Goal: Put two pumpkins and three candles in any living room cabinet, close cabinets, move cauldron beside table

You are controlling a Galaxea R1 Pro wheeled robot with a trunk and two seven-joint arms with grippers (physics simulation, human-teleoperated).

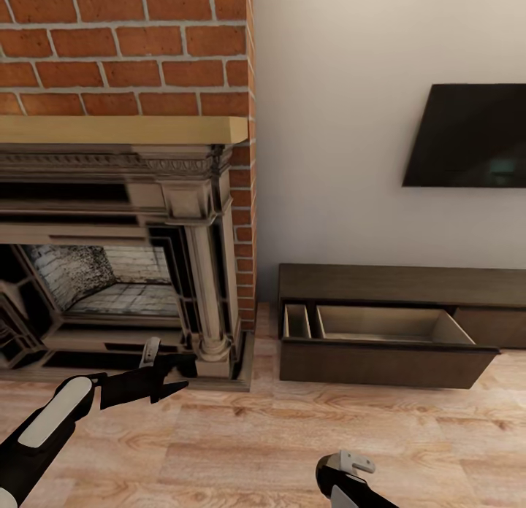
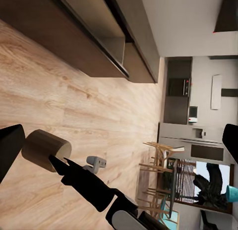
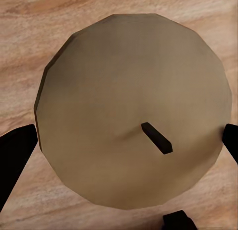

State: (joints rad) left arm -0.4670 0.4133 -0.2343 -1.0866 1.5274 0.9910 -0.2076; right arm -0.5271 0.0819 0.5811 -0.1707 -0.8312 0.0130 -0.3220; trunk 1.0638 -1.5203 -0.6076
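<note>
Between right gripper [image 3: 124,141] fingers, gripped: candle [image 3: 134,106].

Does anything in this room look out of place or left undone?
Yes: the cabinet under the black TV has one drawer hanging open, showing a bare pale inside. Also, a tan candle sits low over the wooden floor between the right gripper's jaws.

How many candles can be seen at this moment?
1. The candle sits between the fingers of the right end effector, over the wooden floor. Others may be hidden.
</note>
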